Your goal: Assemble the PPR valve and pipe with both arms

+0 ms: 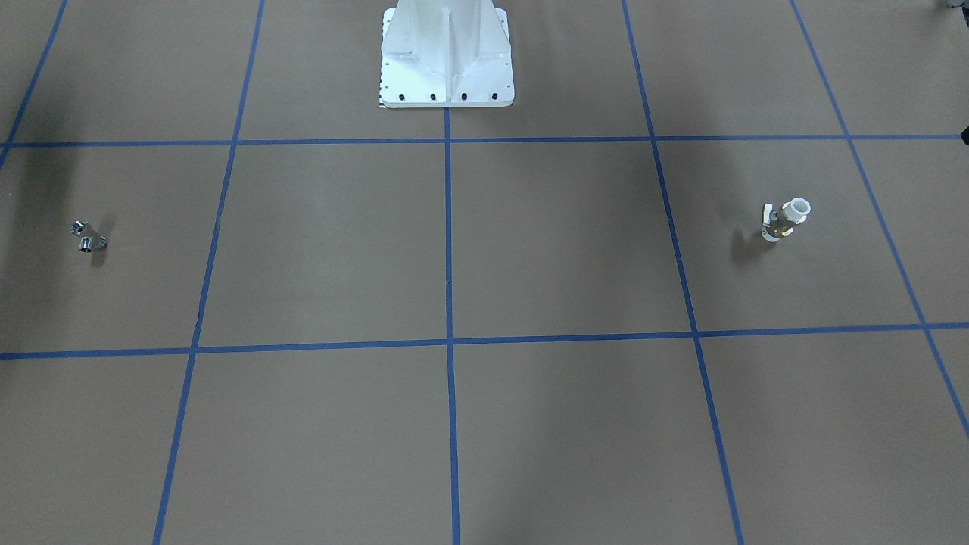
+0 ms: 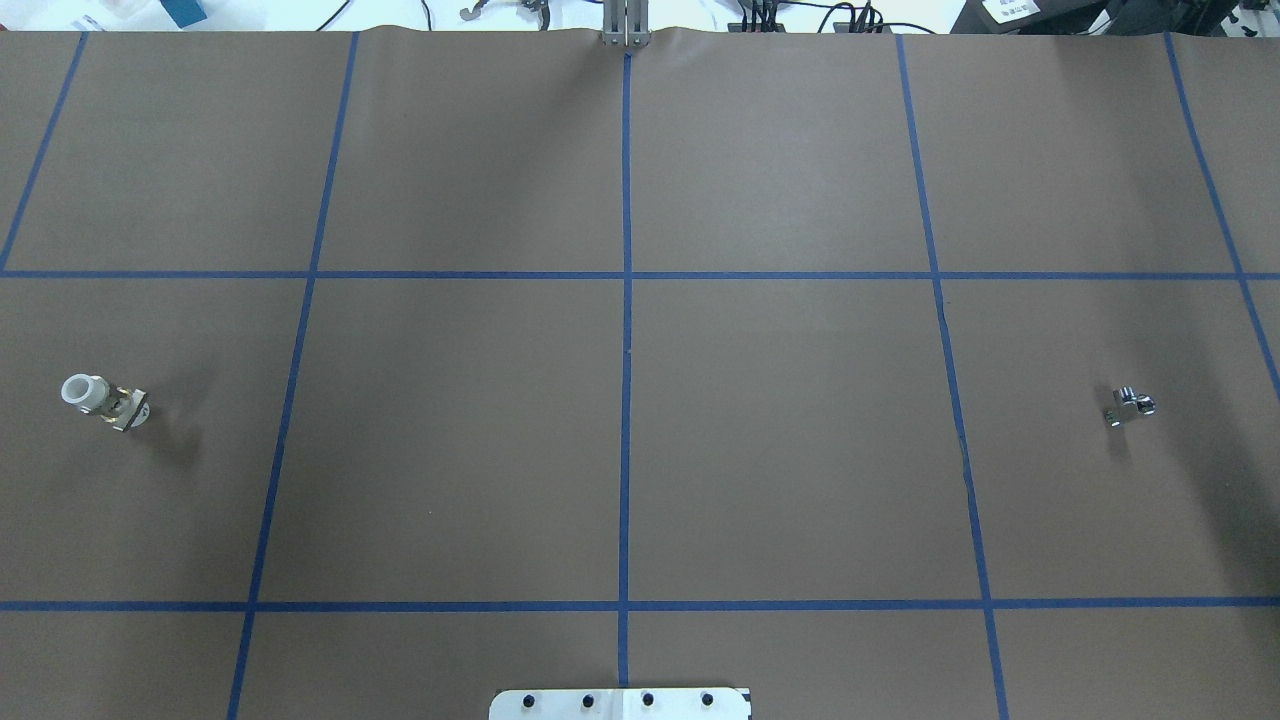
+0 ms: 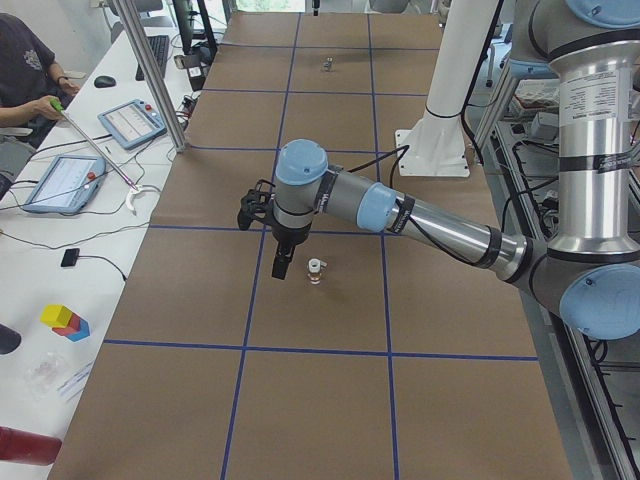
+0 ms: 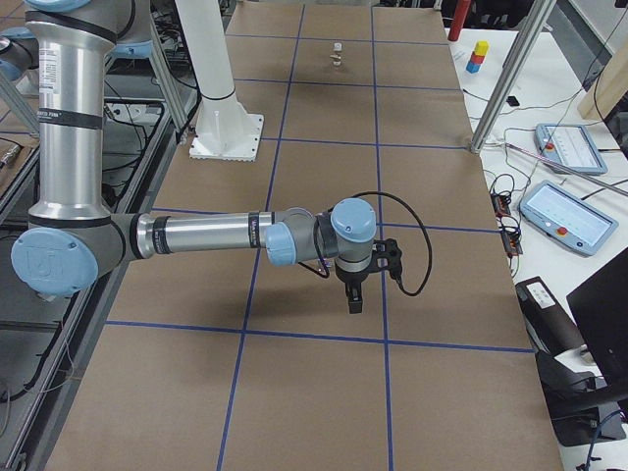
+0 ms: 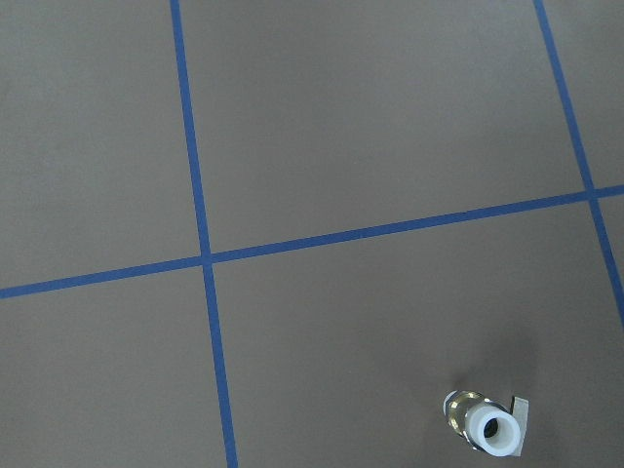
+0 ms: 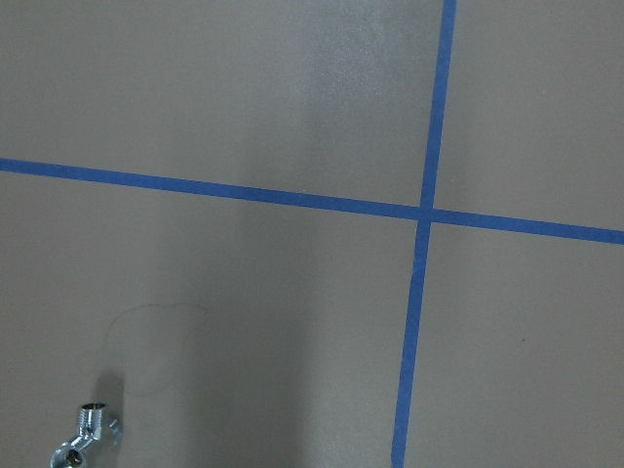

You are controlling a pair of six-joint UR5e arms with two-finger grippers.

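The PPR valve, brass with white ring ends and a side handle, stands on the brown table at the robot's left; it also shows in the overhead view and the left wrist view. The pipe, a small silver angled fitting, lies at the robot's right; it also shows in the overhead view and the right wrist view. My left gripper hangs high above the table. My right gripper hangs over the table's right part. Both are open.
The white pedestal base stands at the robot's edge of the table. Blue tape lines divide the brown surface into squares. A side table with tablets, coloured blocks and a seated operator runs along the far edge.
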